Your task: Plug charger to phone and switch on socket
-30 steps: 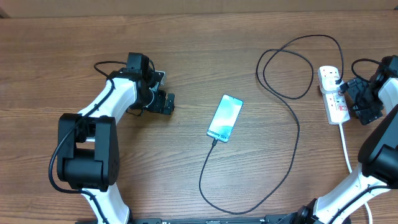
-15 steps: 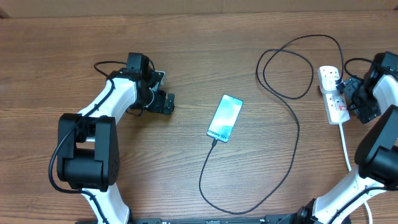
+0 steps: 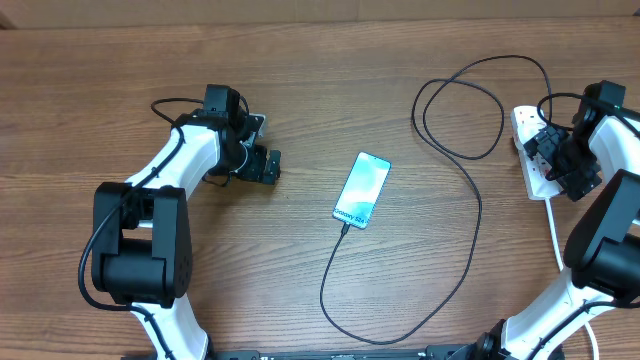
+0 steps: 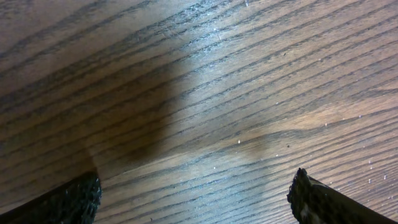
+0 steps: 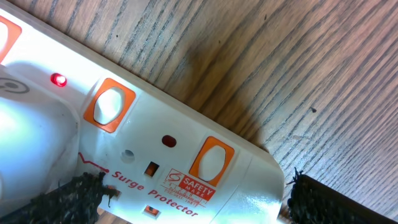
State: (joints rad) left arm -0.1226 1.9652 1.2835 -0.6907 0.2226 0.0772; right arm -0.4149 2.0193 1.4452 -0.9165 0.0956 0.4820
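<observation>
The phone [image 3: 362, 189] lies screen up and lit at the table's middle. The charger's black cable [image 3: 480, 215] meets the phone's lower end and loops right and back toward the socket [image 3: 524, 118], a white power strip at the far right. My right gripper [image 3: 556, 162] hovers open over the strip. In the right wrist view the socket [image 5: 205, 186] lies between the fingertips [image 5: 336, 202] of this gripper [image 5: 193, 199], with two orange-framed switches and a red light [image 5: 59, 79] glowing. My left gripper [image 3: 262, 146] stands open left of the phone, over bare wood [image 4: 196, 199].
The socket's white cord [image 3: 555, 235] runs from the strip toward the front right, past the right arm's base. The black cable's loops cover much of the right half of the wooden table [image 3: 300, 60].
My right gripper has moved left and slightly back, from beside the socket to over it. The left arm, phone and cable have not moved.
</observation>
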